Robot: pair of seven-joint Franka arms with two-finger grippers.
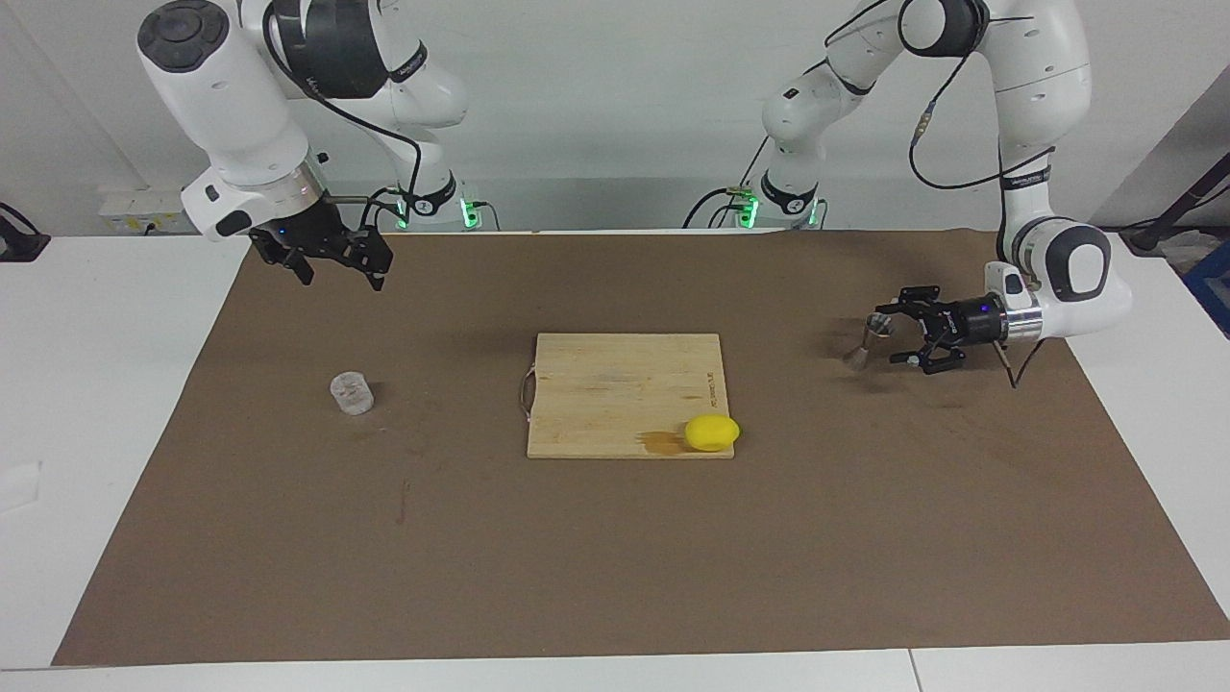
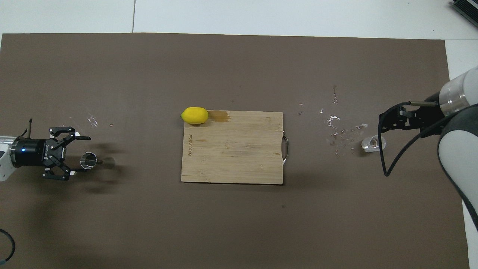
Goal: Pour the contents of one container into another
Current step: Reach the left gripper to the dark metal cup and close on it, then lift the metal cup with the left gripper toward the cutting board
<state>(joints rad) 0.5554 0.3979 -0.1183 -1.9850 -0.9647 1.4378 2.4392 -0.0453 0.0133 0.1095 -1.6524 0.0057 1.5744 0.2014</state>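
Note:
The clear glass tumbler (image 1: 352, 392) (image 2: 372, 144) stands on the brown mat toward the right arm's end. My right gripper (image 1: 341, 279) (image 2: 386, 118) hangs open and empty, raised over the mat beside the tumbler. The small steel jigger (image 1: 861, 346) (image 2: 89, 161) stands upright toward the left arm's end. Level with it and just above the mat is my left gripper (image 1: 888, 337) (image 2: 84, 154). It lies horizontal and open, and its fingertips reach either side of the jigger's upper cup without closing on it.
A wooden cutting board (image 1: 615, 384) (image 2: 239, 157) lies mid-mat. A yellow lemon (image 1: 711, 432) (image 2: 194, 115) sits on the board's corner farthest from the robots, next to a wet stain. Water droplets (image 2: 336, 127) are scattered on the mat beside the tumbler.

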